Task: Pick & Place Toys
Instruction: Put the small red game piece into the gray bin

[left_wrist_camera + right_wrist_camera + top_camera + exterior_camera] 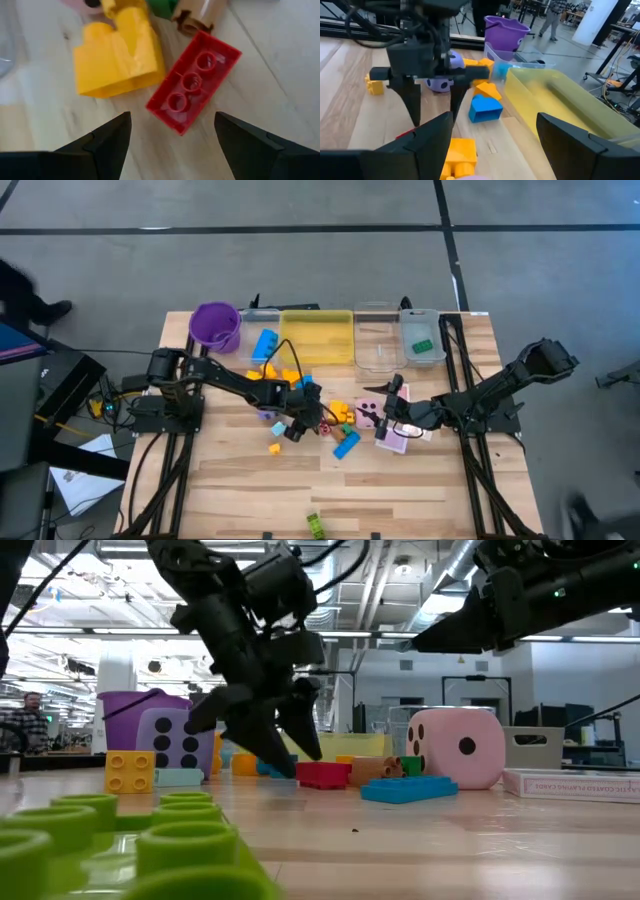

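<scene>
My left gripper (172, 125) is open and points steeply down, just above the table's middle (298, 420). Its fingertips stand on either side of the near end of a red brick (192, 87) without touching it. The brick lies flat with its hollow underside up, beside a yellow block (117, 57). In the low view the left gripper's fingertips (285, 765) are almost at the tabletop next to the red brick (322, 775). My right gripper (495, 130) hovers open and empty right of centre (388, 415), near the pink die (455, 747).
Around the middle lie a blue brick (345, 445), a small yellow block (275, 448), a purple die (175, 740) and pink cards (395, 442). A green block (315, 525) lies at the near edge. The purple cup (215, 325), yellow tray (318, 338) and clear trays (378, 345) line the far edge.
</scene>
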